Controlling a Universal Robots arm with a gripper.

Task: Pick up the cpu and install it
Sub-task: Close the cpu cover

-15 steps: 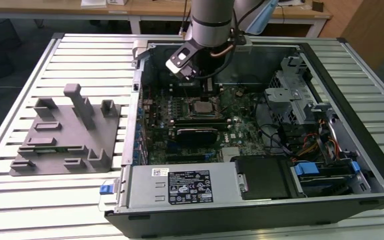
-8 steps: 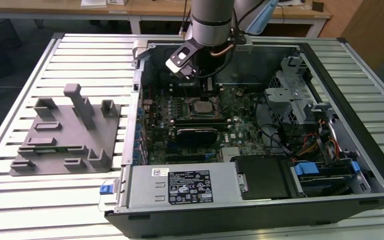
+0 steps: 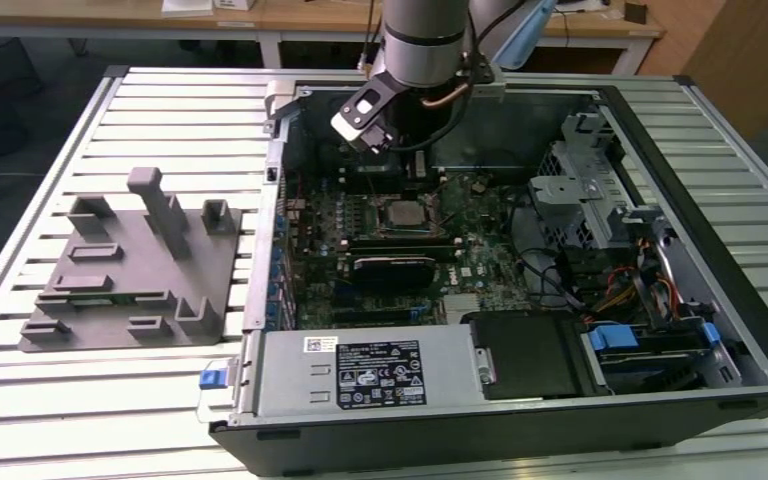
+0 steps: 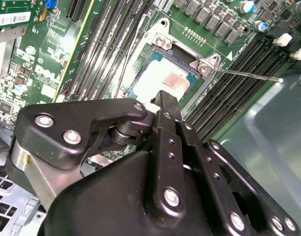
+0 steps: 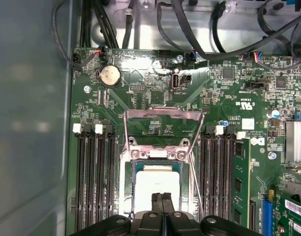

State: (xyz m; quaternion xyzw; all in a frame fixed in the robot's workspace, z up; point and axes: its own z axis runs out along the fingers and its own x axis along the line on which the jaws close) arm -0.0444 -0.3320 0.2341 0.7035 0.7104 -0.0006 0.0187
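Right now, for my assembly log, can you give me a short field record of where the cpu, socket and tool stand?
cpu: lying in the socket on the motherboard, pale top up
socket plate: swung open, off the cpu
tool: shut, just above the cpu; contact cannot be told
arm: reaching down into the open computer case
grey tray: on the slatted table, at the exterior view's left of the case
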